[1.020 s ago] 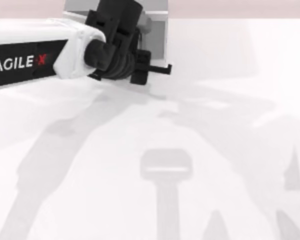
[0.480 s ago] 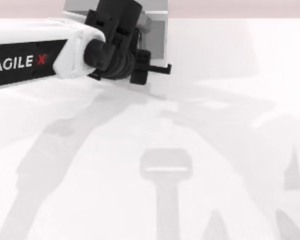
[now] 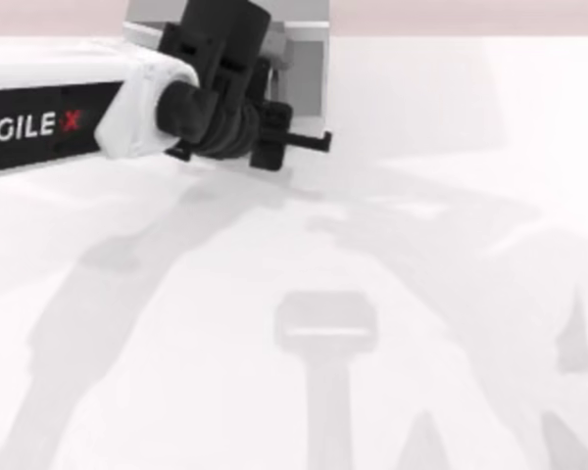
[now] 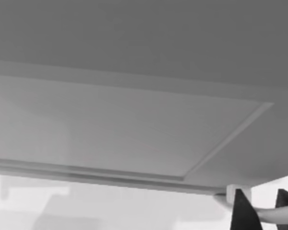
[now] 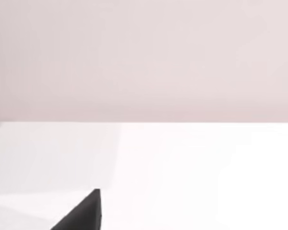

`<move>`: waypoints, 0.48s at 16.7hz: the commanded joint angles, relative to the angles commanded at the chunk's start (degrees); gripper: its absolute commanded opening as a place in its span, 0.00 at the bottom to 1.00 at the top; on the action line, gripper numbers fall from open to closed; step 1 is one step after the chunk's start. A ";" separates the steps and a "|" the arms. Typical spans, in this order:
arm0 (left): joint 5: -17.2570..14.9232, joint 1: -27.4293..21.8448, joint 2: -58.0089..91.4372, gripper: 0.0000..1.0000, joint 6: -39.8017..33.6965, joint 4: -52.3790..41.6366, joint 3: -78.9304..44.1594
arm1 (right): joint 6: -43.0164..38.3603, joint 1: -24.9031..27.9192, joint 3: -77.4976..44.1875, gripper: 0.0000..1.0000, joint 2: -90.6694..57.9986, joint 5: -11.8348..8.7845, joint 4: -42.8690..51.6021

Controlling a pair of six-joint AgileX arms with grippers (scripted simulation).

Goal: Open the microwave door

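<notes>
Microwave [image 3: 309,59] sitting at table's far edge, left of centre | left gripper [image 4: 259,215] closing on door [image 4: 115,129] handle [image 4: 230,194], door lying just ahead | right gripper [image 5: 81,215] idling, state unclear

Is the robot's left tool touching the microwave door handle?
Touching. In the left wrist view, the left tool's dark fingers straddle the pale handle, which passes between them.

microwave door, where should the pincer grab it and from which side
Judging by shape, grip the pale bar handle at the microwave door edge, coming from the front: it stands off the flat panel, leaving finger room. The left pincer already straddles it.
</notes>
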State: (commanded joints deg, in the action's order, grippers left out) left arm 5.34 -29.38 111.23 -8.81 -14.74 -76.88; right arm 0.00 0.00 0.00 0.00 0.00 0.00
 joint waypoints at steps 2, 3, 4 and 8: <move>-0.69 0.46 -0.53 0.00 1.07 0.30 0.97 | 0.00 0.00 0.00 1.00 0.00 0.00 0.00; -0.79 0.51 -0.59 0.00 1.24 0.34 1.11 | 0.00 0.00 0.00 1.00 0.00 0.00 0.00; -0.79 0.51 -0.59 0.00 1.24 0.34 1.11 | 0.00 0.00 0.00 1.00 0.00 0.00 0.00; -0.79 0.51 -0.59 0.00 1.24 0.34 1.11 | 0.00 0.00 0.00 1.00 0.00 0.00 0.00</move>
State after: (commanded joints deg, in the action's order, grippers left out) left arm 4.55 -28.87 110.65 -7.57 -14.40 -75.77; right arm 0.00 0.00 0.00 0.00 0.00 0.00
